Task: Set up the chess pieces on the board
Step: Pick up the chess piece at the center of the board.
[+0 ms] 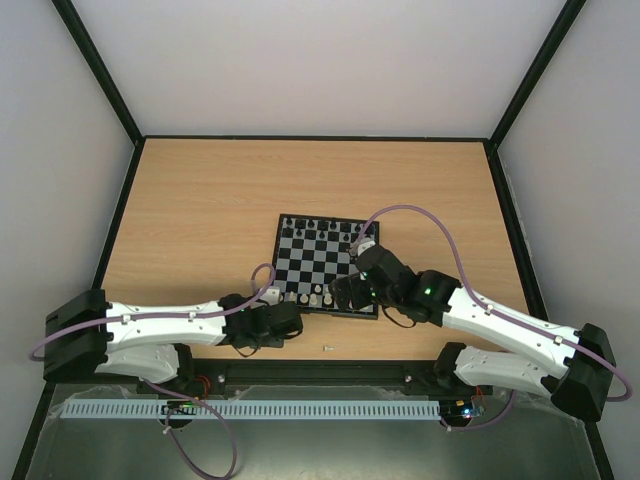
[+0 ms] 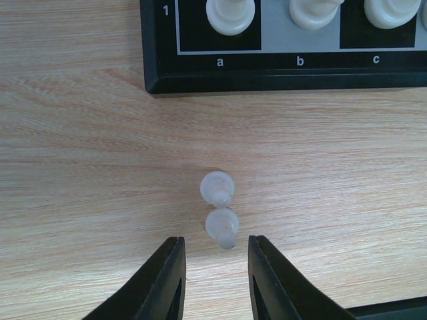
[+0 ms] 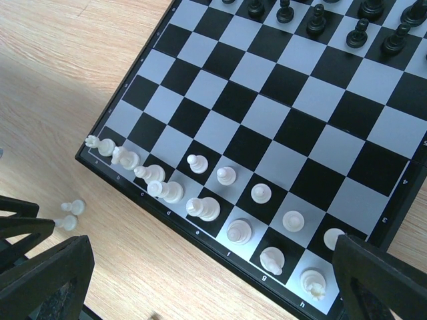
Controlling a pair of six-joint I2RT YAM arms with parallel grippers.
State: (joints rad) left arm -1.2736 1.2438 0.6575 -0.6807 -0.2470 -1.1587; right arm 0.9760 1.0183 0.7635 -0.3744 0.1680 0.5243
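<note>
Standing on board (image 1: pixel 310 262): black pieces (image 3: pixel 313 20) on far rows; white back row (image 3: pixel 203 209) full, five white pawns (image 3: pixel 260 193) seen.
Left over: two loose pawns (image 2: pixel 217 190) on table (image 2: pixel 80 167) near board's corner; three pawn squares there bare.
Left gripper (image 2: pixel 215 257): narrow gap, pinching nothing, nearer pawn at its mouth.
Right gripper (image 3: pixel 213 273): spread wide, empty, over board.
Room: bare wood around loose pawns; white back row crowds the rim.

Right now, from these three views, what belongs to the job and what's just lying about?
Job: board; white pieces standing on it; black pieces on its far rows; two loose white pieces on the table, at the left gripper.
Lying about: purple cables; white slotted strip along the near edge.
</note>
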